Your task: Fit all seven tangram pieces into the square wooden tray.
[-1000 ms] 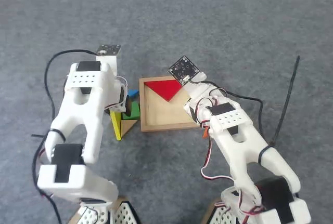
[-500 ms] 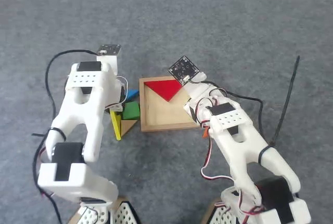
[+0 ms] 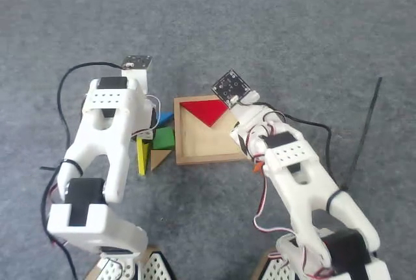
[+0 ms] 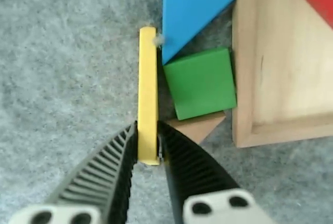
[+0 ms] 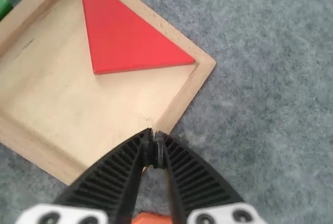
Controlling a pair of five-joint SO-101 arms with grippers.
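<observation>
high: fixed, overhead, far | left wrist: close, straight down | right wrist: close, down | shared: wooden tray [image 3: 208, 158]

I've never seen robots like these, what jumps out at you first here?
A bright red triangle lies alone in the far part of the square wooden tray. Beside the tray, the left arm's jaws pinch a yellow piece standing on edge, next to a blue triangle and a green square.

A square wooden tray [image 3: 208, 158] lay flat, holding one flat red triangle [image 3: 205, 110] against a wall. Just outside it sat a blue triangle [image 4: 190, 13], a green square block [image 4: 200, 82], a tan wooden triangle [image 4: 200, 128] and a thin yellow piece [image 4: 148, 78] standing on edge.
</observation>
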